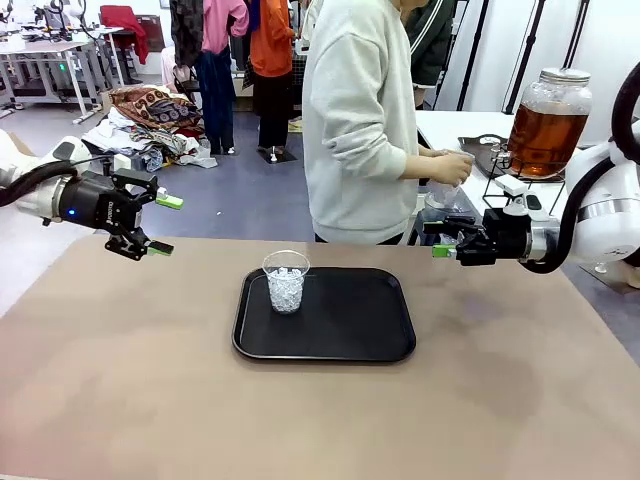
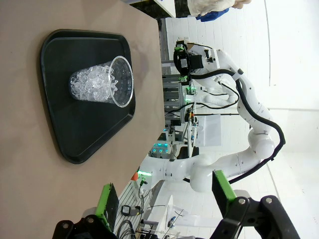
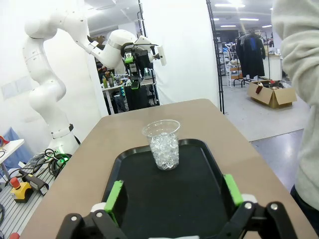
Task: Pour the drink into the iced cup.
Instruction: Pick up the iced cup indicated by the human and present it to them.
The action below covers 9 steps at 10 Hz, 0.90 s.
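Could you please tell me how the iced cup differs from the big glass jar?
The cup is small, open-topped and holds clear ice; the jar is far larger, lidded and holds amber-brown drink. The cup stands on the black tray; the jar stands farther off, beside the person. Both are transparent and upright.

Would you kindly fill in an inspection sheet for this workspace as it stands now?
Surface: brown table holding a black tray.
Job's things: cup of ice upright on the tray; jar of amber drink on a stand beyond the right arm.
Clutter: nothing seen.
Grippers: left gripper and right gripper open, empty, flanking the tray.
Cables: black cable along each arm.
Surroundings: person at the far side; heaped fabrics on the floor behind.
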Motion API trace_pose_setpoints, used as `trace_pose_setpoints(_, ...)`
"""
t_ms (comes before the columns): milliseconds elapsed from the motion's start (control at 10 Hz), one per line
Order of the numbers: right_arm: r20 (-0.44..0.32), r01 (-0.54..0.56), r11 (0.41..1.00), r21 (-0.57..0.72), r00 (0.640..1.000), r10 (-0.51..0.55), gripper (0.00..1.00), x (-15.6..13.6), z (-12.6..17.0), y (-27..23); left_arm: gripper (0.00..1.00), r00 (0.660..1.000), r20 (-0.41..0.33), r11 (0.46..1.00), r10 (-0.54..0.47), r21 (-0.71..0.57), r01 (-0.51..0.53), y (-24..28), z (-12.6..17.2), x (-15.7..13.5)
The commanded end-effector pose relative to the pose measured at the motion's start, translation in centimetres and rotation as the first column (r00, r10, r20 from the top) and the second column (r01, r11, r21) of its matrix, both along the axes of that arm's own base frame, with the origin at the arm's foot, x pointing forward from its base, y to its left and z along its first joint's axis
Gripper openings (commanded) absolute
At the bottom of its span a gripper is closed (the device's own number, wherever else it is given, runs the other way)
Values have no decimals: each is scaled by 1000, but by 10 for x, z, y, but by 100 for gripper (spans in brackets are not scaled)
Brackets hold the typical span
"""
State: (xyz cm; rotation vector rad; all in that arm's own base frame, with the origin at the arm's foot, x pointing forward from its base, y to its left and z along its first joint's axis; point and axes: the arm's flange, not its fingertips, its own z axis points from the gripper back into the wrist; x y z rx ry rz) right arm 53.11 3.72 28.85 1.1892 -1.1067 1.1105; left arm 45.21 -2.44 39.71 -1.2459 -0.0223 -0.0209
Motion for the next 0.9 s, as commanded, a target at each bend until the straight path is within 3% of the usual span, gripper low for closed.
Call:
trace_pose_setpoints(0,-1,-2,1000,-2,1000,2,100,2,3,2,100,1000,-6,1000,1,-3,-2,0,1,0)
trace_pose_setpoints(800,-1,-2,1000,-2,1000,2,100,2,3,2,100,1000,-6,1000,1,-3,-2,0,1,0)
